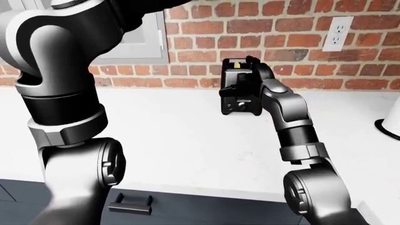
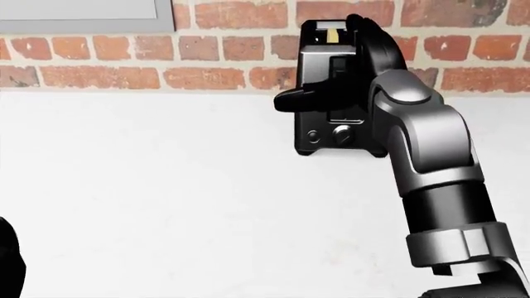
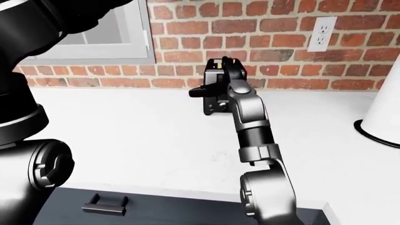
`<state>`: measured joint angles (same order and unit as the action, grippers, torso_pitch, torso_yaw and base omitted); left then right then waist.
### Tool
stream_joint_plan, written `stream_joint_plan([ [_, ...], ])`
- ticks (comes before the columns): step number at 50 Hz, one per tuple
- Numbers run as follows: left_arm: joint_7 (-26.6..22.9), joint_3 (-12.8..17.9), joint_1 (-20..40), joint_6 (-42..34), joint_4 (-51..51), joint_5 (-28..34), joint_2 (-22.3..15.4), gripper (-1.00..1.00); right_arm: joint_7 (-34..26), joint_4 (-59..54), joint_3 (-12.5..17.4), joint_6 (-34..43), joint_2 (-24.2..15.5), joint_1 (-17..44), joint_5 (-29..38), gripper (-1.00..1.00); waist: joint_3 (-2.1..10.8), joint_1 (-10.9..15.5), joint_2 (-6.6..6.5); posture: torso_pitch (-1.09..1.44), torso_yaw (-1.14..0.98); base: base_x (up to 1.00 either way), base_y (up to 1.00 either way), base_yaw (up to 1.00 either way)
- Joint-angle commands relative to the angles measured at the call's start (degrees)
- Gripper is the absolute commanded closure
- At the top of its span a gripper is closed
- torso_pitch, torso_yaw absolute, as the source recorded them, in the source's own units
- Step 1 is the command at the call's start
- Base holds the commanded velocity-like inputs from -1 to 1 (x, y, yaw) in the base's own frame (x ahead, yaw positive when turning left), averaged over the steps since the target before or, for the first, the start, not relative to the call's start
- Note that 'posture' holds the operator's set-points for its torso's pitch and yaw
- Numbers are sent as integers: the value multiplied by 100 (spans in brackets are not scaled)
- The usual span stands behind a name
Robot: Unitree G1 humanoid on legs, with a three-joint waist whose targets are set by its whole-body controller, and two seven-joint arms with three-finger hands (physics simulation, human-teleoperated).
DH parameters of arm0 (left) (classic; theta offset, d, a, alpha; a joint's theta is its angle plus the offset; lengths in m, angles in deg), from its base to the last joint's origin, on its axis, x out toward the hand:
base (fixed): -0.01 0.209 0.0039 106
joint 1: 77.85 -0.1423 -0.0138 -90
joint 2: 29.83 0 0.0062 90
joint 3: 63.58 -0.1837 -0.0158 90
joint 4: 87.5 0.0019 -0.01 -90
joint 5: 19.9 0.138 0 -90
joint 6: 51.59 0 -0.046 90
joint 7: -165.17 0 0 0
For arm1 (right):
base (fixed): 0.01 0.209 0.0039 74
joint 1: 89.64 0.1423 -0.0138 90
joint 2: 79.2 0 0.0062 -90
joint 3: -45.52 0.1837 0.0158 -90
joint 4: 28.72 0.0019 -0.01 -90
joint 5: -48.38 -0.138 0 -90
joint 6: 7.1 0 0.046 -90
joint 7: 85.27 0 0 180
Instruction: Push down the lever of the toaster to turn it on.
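A black toaster (image 2: 327,118) stands on a white counter (image 2: 166,186) against a red-brick wall (image 2: 223,43).

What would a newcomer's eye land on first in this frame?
The right hand, black, pressed against the face of the black toaster at the brick wall, upper middle of the head view. Then the bulky grey left arm filling the left of the left-eye view, above a bare white counter.

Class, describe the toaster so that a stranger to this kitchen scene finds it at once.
Look along the red brick wall to where it meets the white counter. There stands the toaster, a small black box with two round knobs low on its face, the robot's right hand across it.
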<state>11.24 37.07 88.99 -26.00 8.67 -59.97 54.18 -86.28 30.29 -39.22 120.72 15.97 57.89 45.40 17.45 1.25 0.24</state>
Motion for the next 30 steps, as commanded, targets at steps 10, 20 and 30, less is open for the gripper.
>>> stream_joint_plan([
  [10, -35, 63, 212, 179, -46, 22, -81, -100, 15, -384, 37, -550, -44, 445, -1, -100, 64, -1, -9, -48, 0, 0, 0, 0],
  [20, -29, 62, 183, 190, -80, 7, -68, -100, 23, -1120, 71, -1116, -67, 698, -60, -100, 69, -2, -22, -48, 0, 0, 0, 0],
  [30, 8, 64, 128, 175, -149, -34, -53, -100, 99, -2058, 113, -1838, -110, 942, -83, -100, 73, -3, -31, -48, 0, 0, 0, 0],
])
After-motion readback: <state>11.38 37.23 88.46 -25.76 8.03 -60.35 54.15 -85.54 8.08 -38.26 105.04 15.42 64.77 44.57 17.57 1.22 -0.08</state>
